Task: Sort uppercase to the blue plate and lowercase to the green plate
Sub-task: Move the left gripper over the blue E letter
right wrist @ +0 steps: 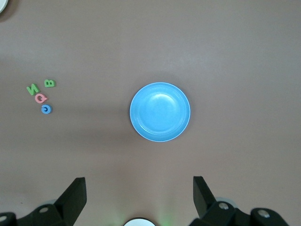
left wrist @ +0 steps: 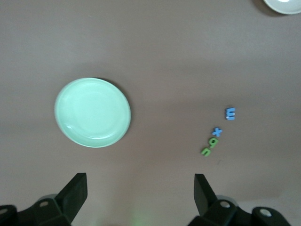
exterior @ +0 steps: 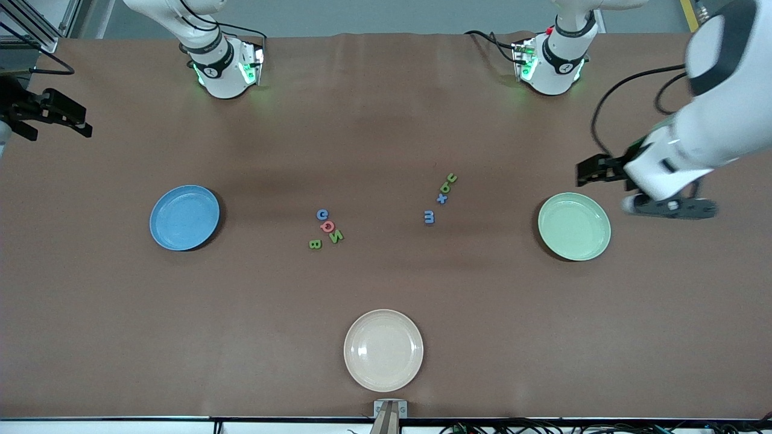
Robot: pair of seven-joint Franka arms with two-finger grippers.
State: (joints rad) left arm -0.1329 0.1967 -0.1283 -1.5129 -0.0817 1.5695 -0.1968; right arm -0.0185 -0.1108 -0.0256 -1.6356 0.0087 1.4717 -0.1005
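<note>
Loose letter pieces on the table read G (exterior: 322, 214), Q (exterior: 327, 226), N (exterior: 336, 236), B (exterior: 315, 244), m (exterior: 429, 217), x (exterior: 442, 198), and two more are green lowercase letters

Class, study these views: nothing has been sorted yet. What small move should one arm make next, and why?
Probably the right gripper, open and high near the blue plate, should travel over the capital cluster and descend toward the blue G. All letters lie on the table and both plates are empty. The left gripper hangs open by the green plate.
</note>
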